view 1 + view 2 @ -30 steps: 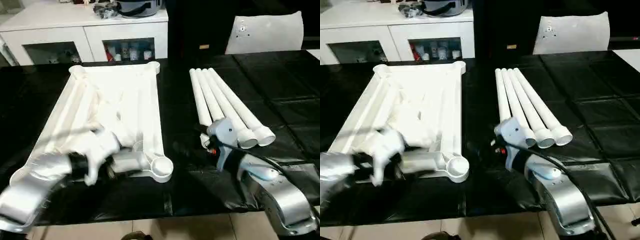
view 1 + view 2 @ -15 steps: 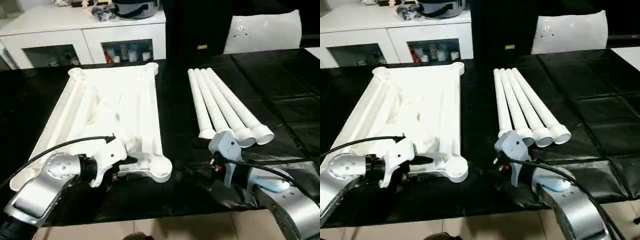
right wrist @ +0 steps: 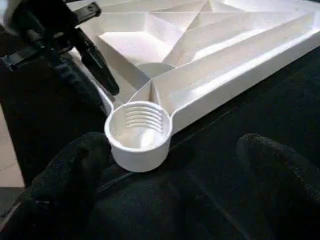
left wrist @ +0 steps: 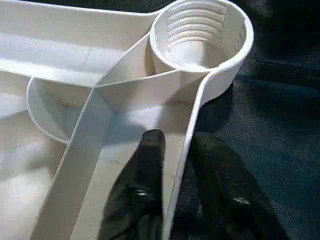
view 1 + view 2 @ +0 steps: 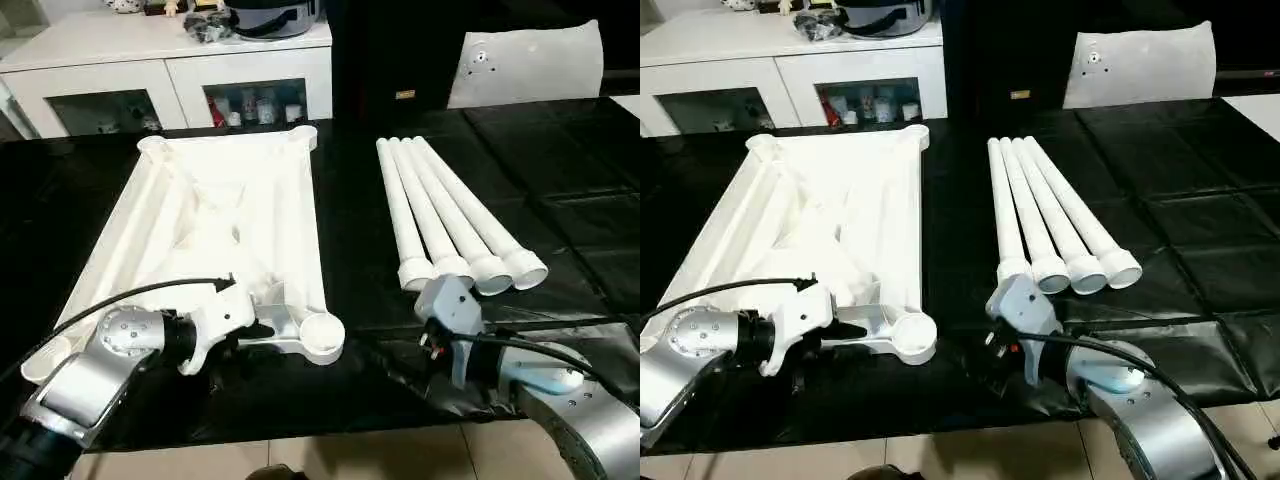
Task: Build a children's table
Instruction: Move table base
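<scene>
The white tabletop [image 5: 215, 230] lay upside down on the left half of the black-covered bench [image 5: 560, 190], ribbed underside up, a round socket at each corner. Its near right corner socket [image 5: 322, 336] sat close to the bench's front edge.

The left gripper [image 4: 177, 150] had its two black fingers [image 4: 150, 165] set astride the tabletop's raised rim, just left of that near socket: one finger inside the rim on the ribbed face, the other outside it over the black cover. They stood narrow and close against the wall; whether they were actually pressing it I couldn't tell.

The right gripper [image 3: 172, 165] hung wide open and empty beside the same socket, one thick finger [image 3: 70, 175] touching or nearly touching the socket's outer wall, the other well off over the bare cover.

The four tapered white legs [image 5: 450, 215] lay side by side, touching, on the right half of the bench, flared ends towards the front edge, just beyond the right arm's wrist.

Behind the bench stood a white cabinet [image 5: 170, 70] with bottles on its shelves, and a small white panel [image 5: 530, 62] with holes leaned at the far right corner.
</scene>
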